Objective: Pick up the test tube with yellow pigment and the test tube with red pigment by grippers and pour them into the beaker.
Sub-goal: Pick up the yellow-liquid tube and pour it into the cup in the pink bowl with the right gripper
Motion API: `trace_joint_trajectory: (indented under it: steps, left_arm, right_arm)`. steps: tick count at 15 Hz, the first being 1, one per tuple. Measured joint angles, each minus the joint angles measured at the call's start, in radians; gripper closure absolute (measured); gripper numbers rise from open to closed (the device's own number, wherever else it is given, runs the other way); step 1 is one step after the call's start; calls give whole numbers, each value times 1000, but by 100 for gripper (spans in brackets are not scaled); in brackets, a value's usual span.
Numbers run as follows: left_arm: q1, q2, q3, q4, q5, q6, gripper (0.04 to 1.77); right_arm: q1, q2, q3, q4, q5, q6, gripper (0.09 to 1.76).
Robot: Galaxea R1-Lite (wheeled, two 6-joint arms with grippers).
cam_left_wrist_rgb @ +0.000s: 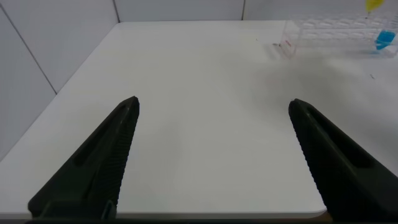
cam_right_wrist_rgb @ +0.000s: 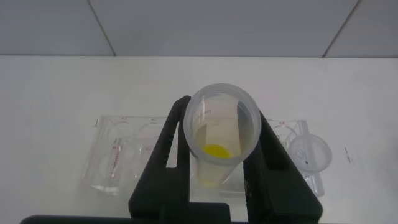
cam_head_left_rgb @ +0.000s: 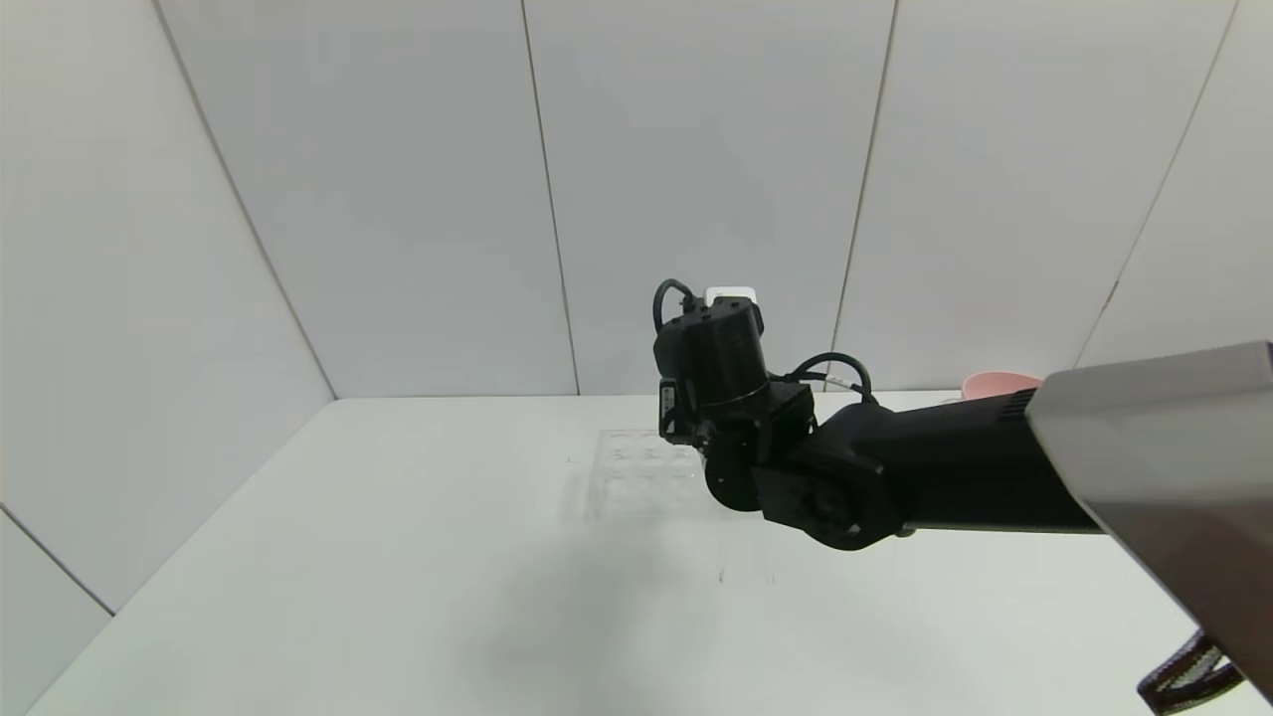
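— Above the clear tube rack [cam_right_wrist_rgb: 205, 165], what have you got in the right gripper [cam_right_wrist_rgb: 214, 155]?

— I've got its two black fingers [cam_right_wrist_rgb: 166, 158] clamped on either side of the test tube with yellow pigment [cam_right_wrist_rgb: 221, 134]. Through the right wrist camera I'm looking straight down its open mouth, with a spot of yellow liquid at the bottom. The tube is held upright over the rack. Another clear tube [cam_right_wrist_rgb: 310, 152] sits in the rack just beside it.

— And from the head camera?

— There the right arm [cam_head_left_rgb: 895, 477] reaches in across the white table [cam_head_left_rgb: 348, 577], and its wrist hides the tube from me. The rack [cam_head_left_rgb: 636, 477] shows faintly just to the left of the wrist. A pink bowl [cam_head_left_rgb: 995, 384] sits at the far right edge of the table, behind the arm.

— The left gripper [cam_left_wrist_rgb: 214, 162]?

— Parked above table height, just short of the table's near edge, fingers wide apart, holding nothing. From its camera I see the rack [cam_left_wrist_rgb: 339, 34] well away, with a blue-liquid tube [cam_left_wrist_rgb: 385, 40] in it.

— The beaker?

— I can't make it out in any view.
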Motion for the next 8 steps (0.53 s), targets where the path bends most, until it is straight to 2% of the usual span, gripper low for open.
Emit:
trace_joint_trajectory:
  steps: [5,8]
  left_arm:
    - [0,0,0,0,0,0,9]
    - [0,0,0,0,0,0,9]
  right_arm:
    - [3,-78,111,-8,3,-6,130]
    - [-3,-159,241,-13,79,-33,130]
